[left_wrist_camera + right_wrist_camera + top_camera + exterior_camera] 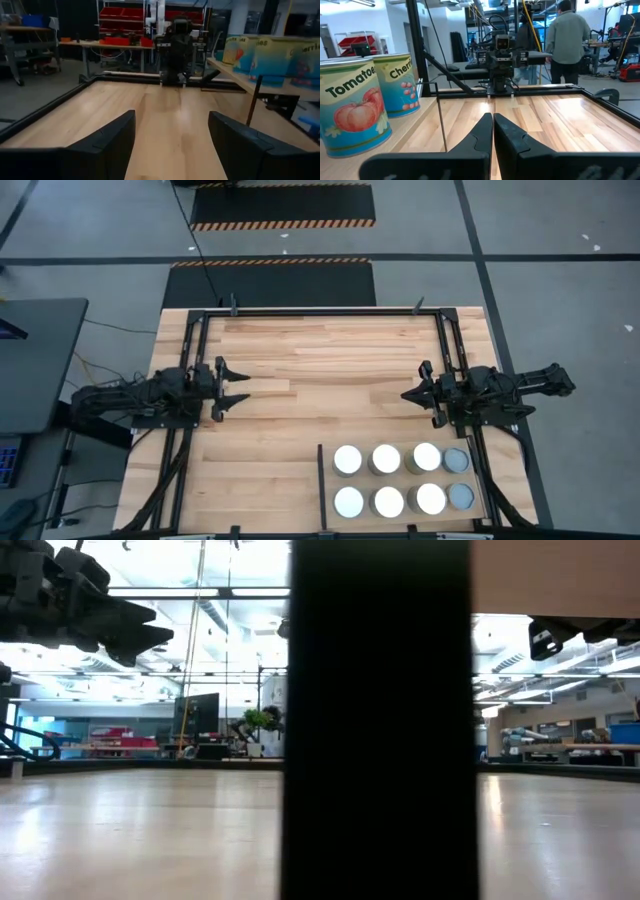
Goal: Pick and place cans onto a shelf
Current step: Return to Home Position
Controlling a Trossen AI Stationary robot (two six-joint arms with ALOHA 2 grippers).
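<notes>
Left claw [244,387] hangs over the left side of the wooden table [330,350], fingers spread wide, holding nothing. Right claw [410,394] hangs over the right side, fingers pressed together, also empty. Near the right claw, in a table corner on that side, the shelf [405,480] holds eight upright cans [388,459] in two rows of four. The two end cans have dull grey tops.

Robotics lab or workshop, red parts bins [131,14] lining a rack behind a workbench [100,45], striped floor mats [282,207] lying on a grey taped floor [560,240], a person [568,37] standing at a far bench
</notes>
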